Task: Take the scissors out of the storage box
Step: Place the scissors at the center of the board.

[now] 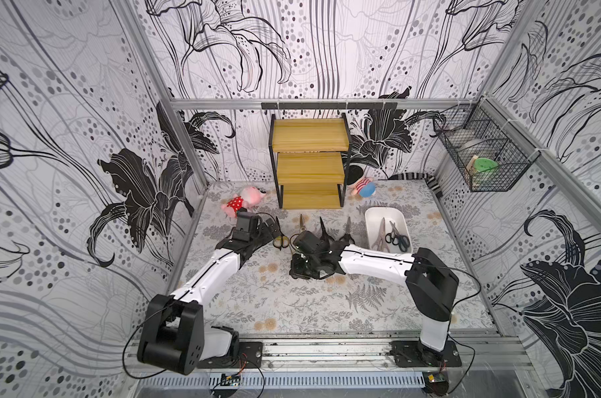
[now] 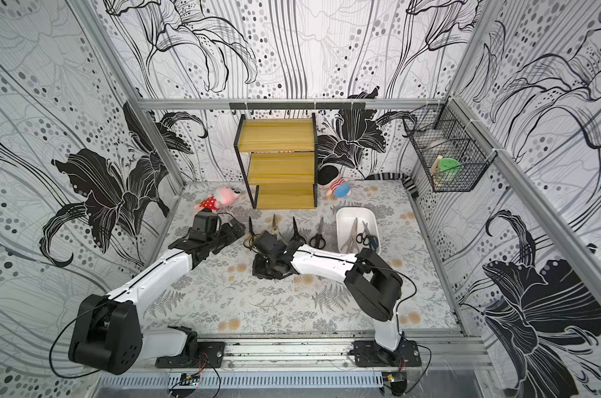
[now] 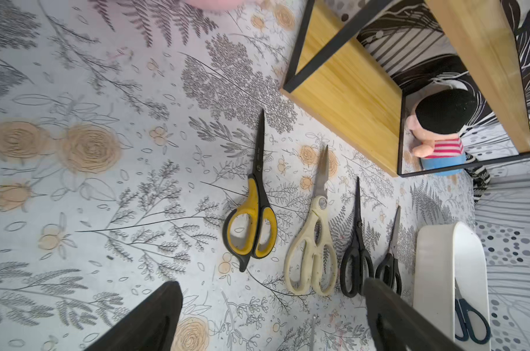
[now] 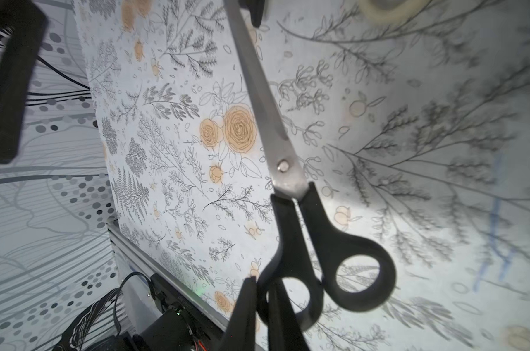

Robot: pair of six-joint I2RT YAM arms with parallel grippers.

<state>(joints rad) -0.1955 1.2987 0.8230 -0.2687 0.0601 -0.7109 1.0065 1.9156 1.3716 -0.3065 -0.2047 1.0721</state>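
The right hand (image 4: 262,285) is pressed together on one handle loop of a black-handled pair of scissors (image 4: 288,179). This pair has plain steel blades, shut flat on each other, a single rivet and two rounded black loops. It hangs over the floral tabletop (image 1: 292,303), just on the near side of the row of pairs already laid out. I cannot tell whether its tip touches the surface.

The left hand (image 3: 270,282) is spread wide with nothing between its fingers, and it hovers at the robot's-left end of that row.

Four pairs lie in the row, side by side and apart, with blades toward the back wall and handles toward the robot:
- a yellow-black pair (image 3: 251,221) with dark blades
- a cream pair (image 3: 318,209), the broadest, with a notched steel blade
- a slim black pair (image 3: 357,243)
- a smaller black pair (image 3: 391,261), nearest the storage box (image 1: 373,220)

The box is a shallow white tub with rounded corners. It stands on the tabletop at the robot's-right end of the row. Three pairs lie inside it: a pale-handled pair (image 1: 380,237), a black-handled boxed pair (image 1: 393,235) and a dark blue pair (image 1: 403,243).

That makes eight pairs in all: one held, four in the row and three in the box. By handle colour there are four black, one yellow-black, one cream, one dark blue and one pale.
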